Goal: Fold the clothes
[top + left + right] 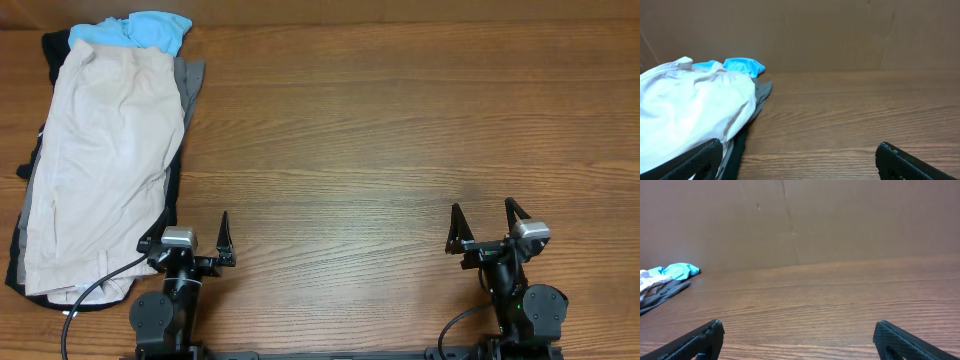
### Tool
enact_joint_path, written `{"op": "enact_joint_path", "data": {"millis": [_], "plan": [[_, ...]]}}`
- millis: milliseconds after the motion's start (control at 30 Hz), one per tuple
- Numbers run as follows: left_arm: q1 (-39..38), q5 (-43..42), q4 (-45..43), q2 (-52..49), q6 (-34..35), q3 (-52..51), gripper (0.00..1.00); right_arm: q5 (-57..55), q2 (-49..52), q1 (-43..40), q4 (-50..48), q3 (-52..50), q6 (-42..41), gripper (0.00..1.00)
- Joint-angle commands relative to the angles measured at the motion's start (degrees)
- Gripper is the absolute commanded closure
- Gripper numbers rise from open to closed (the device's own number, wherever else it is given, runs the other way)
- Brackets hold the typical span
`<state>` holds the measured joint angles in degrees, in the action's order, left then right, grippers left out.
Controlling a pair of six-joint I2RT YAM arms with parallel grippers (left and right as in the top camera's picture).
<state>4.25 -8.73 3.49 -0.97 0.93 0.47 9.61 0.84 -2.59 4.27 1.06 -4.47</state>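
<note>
One counter: brown wood-grain counter (400,140), wide and flat, the grain running left to right.
Backdrop: plain brown board wall (850,35) rising right behind the far edge, seen in both wrist views.
Pile: all the cloth sits at the far left of the counter, well apart from the right arm.
Clothes: cream shorts (100,160) lie on top of the pile, wrinkly, stretched from the far edge down to the near-left corner.
Under the shorts: a light-blue garment (140,30) pokes out at the far end, a grey garment (190,85) shows along the right side, and dark cloth (55,45) peeks at the far-left corner.
Left hand: left hand (186,238) is raised at the near edge, fingers spread wide and pinching nothing.
Shorts versus left hand: the near end of the shorts lies just beside its outer finger (695,160); touching or not, I cannot tell.
Cable: a black cable (85,295) runs from the left arm across the near corner of the cloth.
Right hand: right hand (483,215) is at the near right, fingers spread too, with only bare wood in front of it.
Shorts versus right hand: far off to its left, just a sliver of the pile in the right wrist view.
</note>
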Motion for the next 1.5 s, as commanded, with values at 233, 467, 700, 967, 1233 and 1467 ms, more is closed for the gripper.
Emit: {"op": "enact_joint_path", "data": {"millis": [233, 467, 700, 967, 1233, 1467], "plan": [[0.33, 3.17, 0.2, 0.72, -0.94, -0.2, 0.0, -0.52, -0.68, -0.11, -0.33, -0.61, -0.17, 0.0], [0.33, 3.21, 0.35, 0.72, -0.94, -0.2, 0.0, -0.52, -0.68, -0.11, -0.33, -0.61, -0.17, 0.0], [0.33, 2.32, -0.9, 0.72, -0.83, -0.2, 0.0, -1.31, -0.68, -0.11, -0.33, -0.59, -0.15, 0.0], [0.33, 1.38, -7.48, 0.7, 5.27, 1.29, 0.0, -3.69, -0.68, -0.11, -5.51, -0.02, -0.2, 0.0], [0.33, -0.35, -1.62, -6.99, 7.41, 12.17, 0.0, -3.34, -0.24, -0.11, -0.42, 10.47, -0.24, 0.0], [0.33, -6.25, 5.49, -30.99, 6.71, 33.53, 0.0, -2.62, 8.76, -0.11, 12.81, 26.16, -0.2, 0.0]]}}
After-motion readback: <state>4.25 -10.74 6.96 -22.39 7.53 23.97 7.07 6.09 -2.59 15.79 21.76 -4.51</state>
